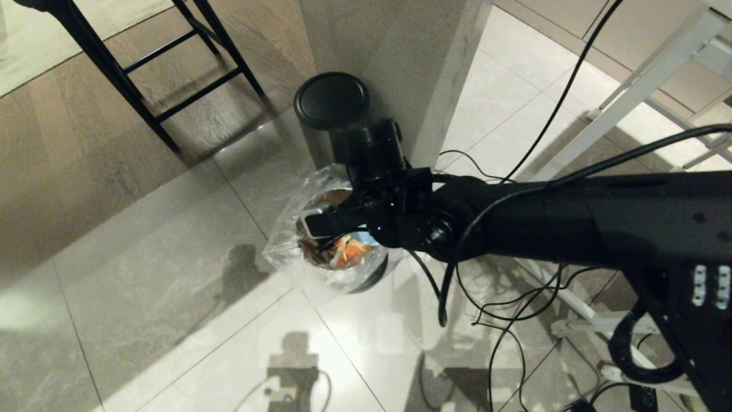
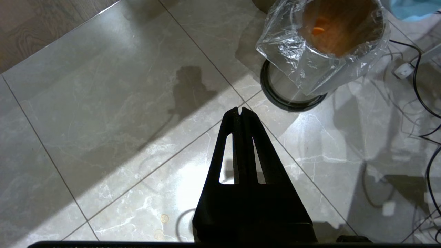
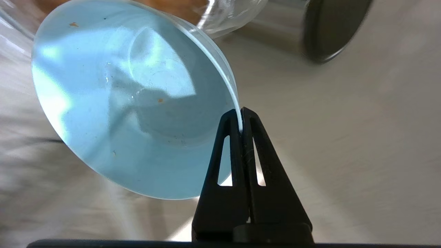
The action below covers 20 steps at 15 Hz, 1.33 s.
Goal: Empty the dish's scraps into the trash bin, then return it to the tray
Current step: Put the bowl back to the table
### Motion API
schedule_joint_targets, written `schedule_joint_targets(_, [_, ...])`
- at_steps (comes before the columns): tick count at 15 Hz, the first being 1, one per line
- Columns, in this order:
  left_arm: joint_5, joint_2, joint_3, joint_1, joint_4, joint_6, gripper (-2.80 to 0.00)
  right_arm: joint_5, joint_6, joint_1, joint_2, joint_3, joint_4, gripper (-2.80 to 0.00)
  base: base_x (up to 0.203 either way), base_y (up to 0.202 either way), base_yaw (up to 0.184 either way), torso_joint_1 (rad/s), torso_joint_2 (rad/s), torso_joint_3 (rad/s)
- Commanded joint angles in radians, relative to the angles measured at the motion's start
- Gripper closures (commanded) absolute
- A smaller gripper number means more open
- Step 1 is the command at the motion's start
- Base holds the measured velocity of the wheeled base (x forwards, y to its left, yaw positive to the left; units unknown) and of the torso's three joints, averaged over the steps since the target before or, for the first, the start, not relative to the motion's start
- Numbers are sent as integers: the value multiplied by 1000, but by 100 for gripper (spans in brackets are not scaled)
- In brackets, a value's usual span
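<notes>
Right gripper (image 3: 241, 119) pinches the tipped dish's (image 3: 131, 103) rim over the trash bin (image 1: 286, 252); arm outstretched.

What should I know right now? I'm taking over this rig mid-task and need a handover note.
Right gripper: shut on the dish rim, tipped over the trash bin.
Left gripper: shut, empty, parked over the floor beside the bin.
Scraps: orange pieces lie in the bin; the dish shows only specks.
Done: emptying, it seems.
Left: right the dish and return it to the tray, which is out of view.
</notes>
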Motion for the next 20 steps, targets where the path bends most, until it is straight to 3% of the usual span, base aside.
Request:
schedule_joint_targets(1, [0,1,0,0,0,0,0,-4,123,1,-28,0,44,0,0,0,0,0,0,0])
schedule_joint_targets(5, [0,0,0,0,0,0,0,-4,343,-1,-93,1,213,0,0,0,0,0,0,0])
schedule_joint_targets(8, [0,1,0,0,1,0,0,-5,557,0,-117,2,305,0,0,0,0,0,0,0])
schedule_joint_targets(16, [0,0,0,0,0,0,0,-5,1404,-7,-149,4,601,0,0,0,0,0,0,0])
schedule_joint_targets(18, [0,0,0,0,0,0,0,-5,1499,-15,-191,8,672,0,0,0,0,0,0,0])
schedule_joint_targets(20, [0,1,0,0,0,0,0,-4,1523,-43,-235,35,722,0,0,0,0,0,0,0])
